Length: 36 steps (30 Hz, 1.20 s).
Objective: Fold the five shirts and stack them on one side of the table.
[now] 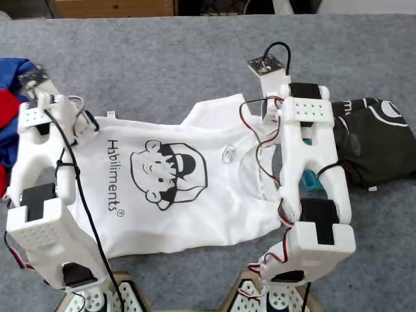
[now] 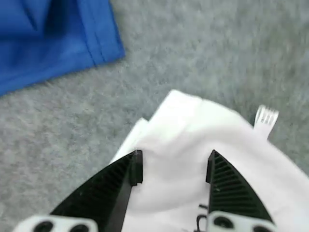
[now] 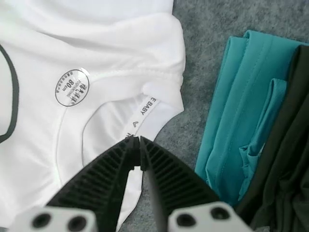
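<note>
One white shirt (image 1: 195, 218); left gripper (image 2: 175, 163) apart, right gripper (image 3: 135, 141) together beside teal shirt (image 3: 227, 121).

Flat shirt (image 1: 195, 195) at table (image 1: 162, 58) centre, shirt heap (image 1: 10, 97) left of it, second heap (image 1: 377, 140) right.

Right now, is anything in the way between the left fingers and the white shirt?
No, nothing visible. The open left fingers hang right over a corner of the white shirt, only its cloth between them. The blue shirt lies apart, off to one side.
</note>
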Each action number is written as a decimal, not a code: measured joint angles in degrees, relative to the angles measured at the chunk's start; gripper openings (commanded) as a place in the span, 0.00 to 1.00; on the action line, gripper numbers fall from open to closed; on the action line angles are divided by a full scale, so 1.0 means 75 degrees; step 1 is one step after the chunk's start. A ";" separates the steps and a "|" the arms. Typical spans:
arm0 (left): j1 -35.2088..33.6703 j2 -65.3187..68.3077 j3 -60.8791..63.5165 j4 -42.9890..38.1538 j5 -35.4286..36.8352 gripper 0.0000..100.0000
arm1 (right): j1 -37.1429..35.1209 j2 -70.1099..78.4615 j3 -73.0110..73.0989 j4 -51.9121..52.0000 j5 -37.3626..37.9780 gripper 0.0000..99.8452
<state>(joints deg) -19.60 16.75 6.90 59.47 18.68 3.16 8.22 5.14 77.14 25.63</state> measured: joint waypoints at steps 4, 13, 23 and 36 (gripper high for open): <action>0.0070 0.0000 0.0516 0.0000 -0.0059 0.24 | 0.0000 0.0000 0.0000 0.0000 0.0000 0.02; -0.0012 -0.0047 0.0785 0.0703 -0.0645 0.23 | 0.0000 0.0000 0.0000 0.0000 0.0000 0.02; -0.0188 -0.2391 0.2825 0.0328 -0.1043 0.24 | 0.0000 0.0000 0.0000 0.0000 0.0000 0.02; -0.0434 -0.4161 0.3329 0.0059 -0.0727 0.24 | 0.0000 0.0000 0.0000 0.0000 0.0000 0.02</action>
<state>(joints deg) -22.86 -14.46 31.87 59.91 13.23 3.16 8.22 5.14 77.14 25.63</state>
